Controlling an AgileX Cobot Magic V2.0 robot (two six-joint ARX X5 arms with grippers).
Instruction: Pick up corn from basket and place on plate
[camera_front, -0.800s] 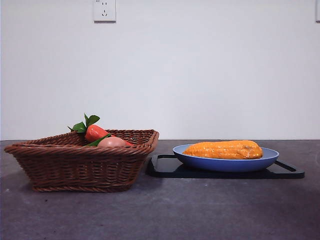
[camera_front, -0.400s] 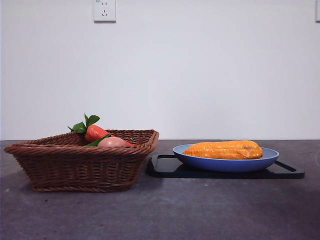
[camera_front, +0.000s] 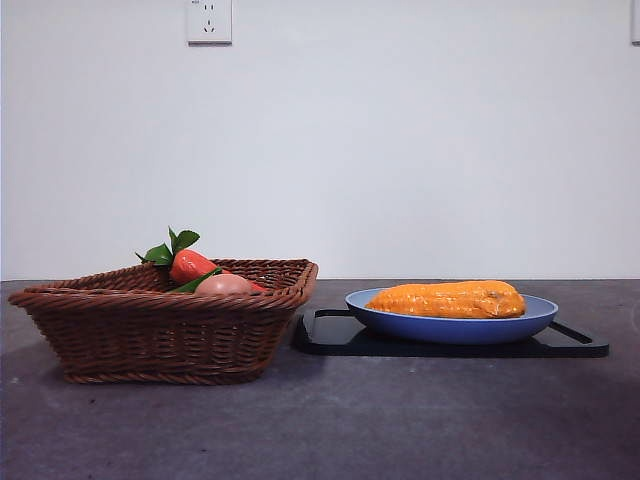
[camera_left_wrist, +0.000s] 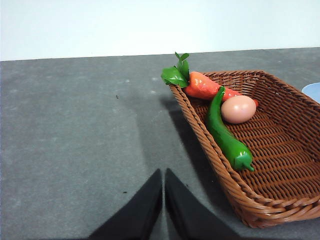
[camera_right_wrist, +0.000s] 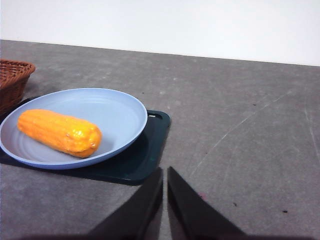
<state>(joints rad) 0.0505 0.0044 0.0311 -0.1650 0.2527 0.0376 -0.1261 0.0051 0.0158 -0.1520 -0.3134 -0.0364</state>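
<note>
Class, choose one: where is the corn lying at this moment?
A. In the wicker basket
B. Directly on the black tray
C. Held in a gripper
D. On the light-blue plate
D: the corn lies on the plate, which sits on the black tray, apart from the basket; neither gripper holds it.

Left pincer (camera_left_wrist: 163, 172), right pincer (camera_right_wrist: 165, 171): two plain matte black jaws each, tapering to pointed tips
</note>
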